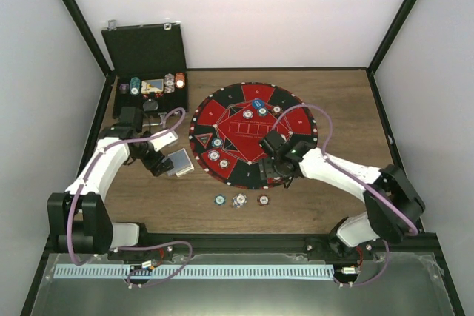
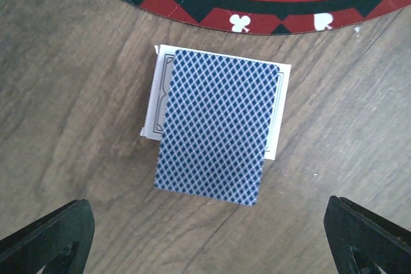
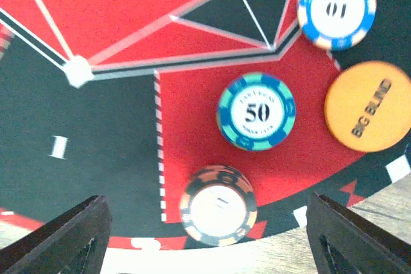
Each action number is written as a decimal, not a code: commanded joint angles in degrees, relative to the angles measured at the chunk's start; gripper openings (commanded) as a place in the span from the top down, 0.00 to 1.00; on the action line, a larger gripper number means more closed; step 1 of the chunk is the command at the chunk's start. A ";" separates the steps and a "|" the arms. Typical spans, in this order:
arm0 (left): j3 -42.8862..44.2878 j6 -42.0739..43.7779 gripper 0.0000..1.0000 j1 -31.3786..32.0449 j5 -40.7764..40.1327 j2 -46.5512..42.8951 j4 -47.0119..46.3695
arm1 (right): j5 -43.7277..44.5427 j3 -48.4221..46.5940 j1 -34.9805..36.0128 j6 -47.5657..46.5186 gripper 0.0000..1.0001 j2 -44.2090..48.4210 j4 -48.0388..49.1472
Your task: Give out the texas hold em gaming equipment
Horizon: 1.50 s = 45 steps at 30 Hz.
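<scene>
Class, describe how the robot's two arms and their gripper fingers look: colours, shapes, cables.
The left arm and right arm have white, rounded link shells with chunky black joints. A thin purple cable loops loosely along each one. In the wrist views the fingers are matt black, wedge-shaped. No markings are readable.

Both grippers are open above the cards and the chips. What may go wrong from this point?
The top card lies skewed and overhangs the stack; the left gripper, closing there, may slide it off or take several cards. The brown-rimmed chip sits at the mat edge between the fingers of the right gripper; a nudge may push it onto the table, or disturb the 50 chip nearby.
</scene>
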<state>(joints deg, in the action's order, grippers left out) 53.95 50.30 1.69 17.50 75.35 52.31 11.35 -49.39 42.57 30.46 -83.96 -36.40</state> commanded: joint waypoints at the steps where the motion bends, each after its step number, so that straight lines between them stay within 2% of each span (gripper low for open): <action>1: 0.45 4.36 0.00 1.06 -2.87 1.12 -3.47 | -0.58 -5.17 -0.12 -0.84 0.14 5.57 -3.71; 7: -1.00 3.78 0.00 4.50 -6.78 2.91 -5.14 | -2.32 -7.35 -0.12 -1.65 0.07 9.32 -5.91; 18: -3.46 2.13 0.00 8.55 -11.42 6.06 -7.78 | -2.55 -8.81 -0.12 -2.23 0.07 11.00 -7.36; 24: -3.97 0.80 0.00 8.68 -14.19 7.90 -10.67 | -3.99 -8.49 -0.12 -2.96 0.07 11.57 -7.00; 38: -4.89 1.19 0.00 8.68 -13.35 9.44 -9.98 | -3.65 -8.46 -0.12 -3.72 0.07 12.60 -7.74; 45: -5.88 1.30 0.00 8.68 -15.45 10.08 -11.96 | -4.02 -8.40 -0.12 -3.52 0.07 12.69 -7.72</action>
<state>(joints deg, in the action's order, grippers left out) 48.66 51.27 10.17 3.38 84.49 41.91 7.49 -55.68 42.57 27.44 -72.58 -43.38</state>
